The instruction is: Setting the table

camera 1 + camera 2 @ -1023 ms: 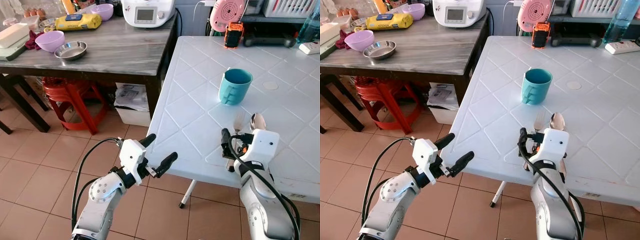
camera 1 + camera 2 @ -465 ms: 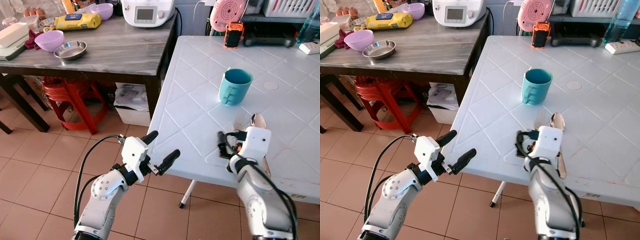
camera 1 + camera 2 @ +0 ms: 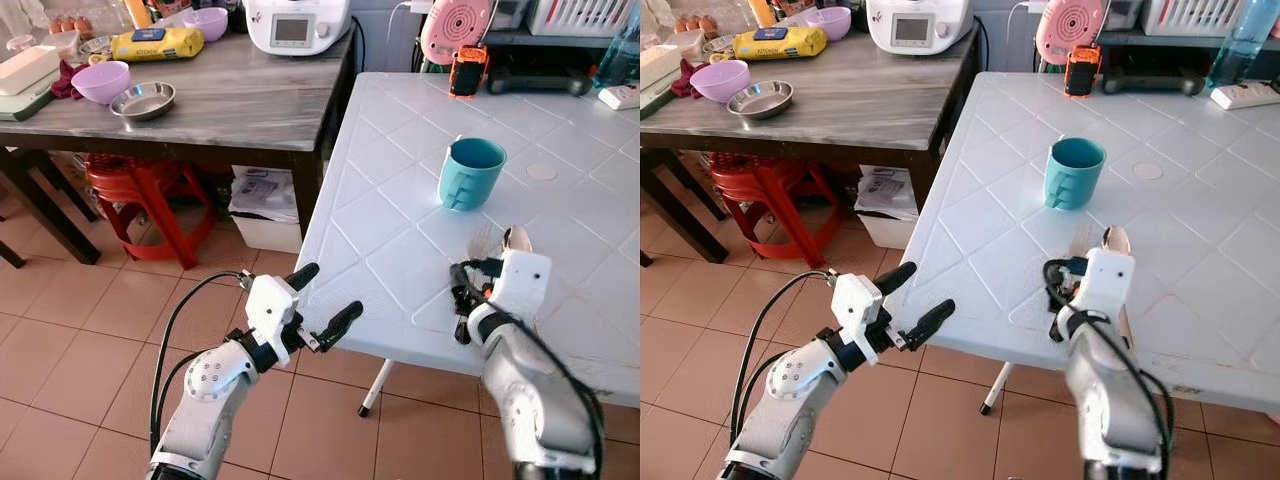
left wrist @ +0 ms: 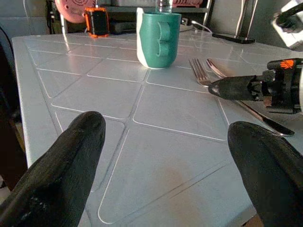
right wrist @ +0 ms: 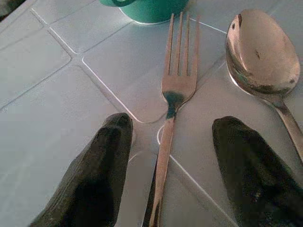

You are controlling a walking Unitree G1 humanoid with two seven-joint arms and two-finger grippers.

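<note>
Left gripper (image 3: 320,298): just above the near left corner of the white table (image 3: 400,240); its two black fingers are spread wide and hold nothing.
Left gripper's outlook: its wrist camera looks across the tabletop toward the mug (image 4: 158,39) and the cutlery, all well apart from it.
Mug: teal, upright on the white table, farther from the robot than the cutlery.
Fork (image 5: 176,90): flat on the table, tines toward the mug, handle running back toward the robot.
Spoon (image 5: 261,52): flat just beside the fork on its right, roughly parallel, bowl at the mug end.
Right gripper (image 5: 166,165): low over the table at the handle end of the fork; fingers set wide, one on each side of the handle, not closed on it.
Key relation: the fork's long axis runs straight out ahead between the right gripper's fingers, so the handle lies in the gap, in line with the reach rather than across it.
Nearer arm: the right, by a long way; the left is over the table's corner.
Judgement: the step in hand looks like taking up or straightening the fork; to grip it, the fingers would only need to lower and close across the thin handle.
Risk: the spoon lies close to the right finger and may be nudged.
</note>
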